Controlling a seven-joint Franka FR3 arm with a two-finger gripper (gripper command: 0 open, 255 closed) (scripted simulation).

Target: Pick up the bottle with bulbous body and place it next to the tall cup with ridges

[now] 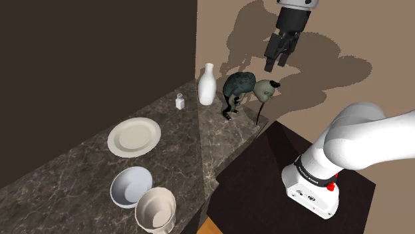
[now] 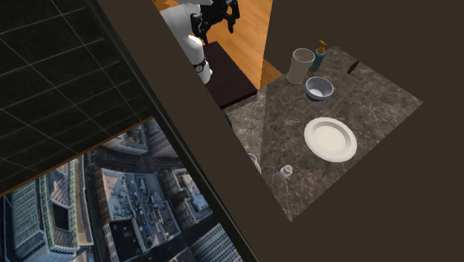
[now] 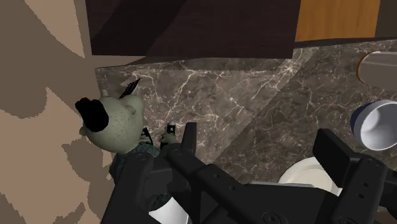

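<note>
The white bottle (image 1: 207, 84) with a bulbous body and narrow neck stands at the far end of the dark marble counter (image 1: 80, 166), close to the wall. In the wrist view a bit of the bottle (image 3: 169, 213) shows behind the hand. The tall ridged cup (image 1: 155, 211) stands at the counter's near end; it is also in the second exterior view (image 2: 300, 65) and the wrist view (image 3: 380, 66). My black gripper (image 1: 277, 62) hangs high above the counter, up and to the right of the bottle in the shoulder view. Its fingers (image 3: 189, 136) stand apart, open, with nothing between them.
A dark green animal figurine (image 1: 245, 89) with a pale head stands right beside the bottle, under the gripper. A small white shaker (image 1: 179, 102), a cream plate (image 1: 135, 137) and a grey-white bowl (image 1: 130, 185) lie along the counter. A teal dispenser bottle (image 2: 320, 55) stands behind the cup.
</note>
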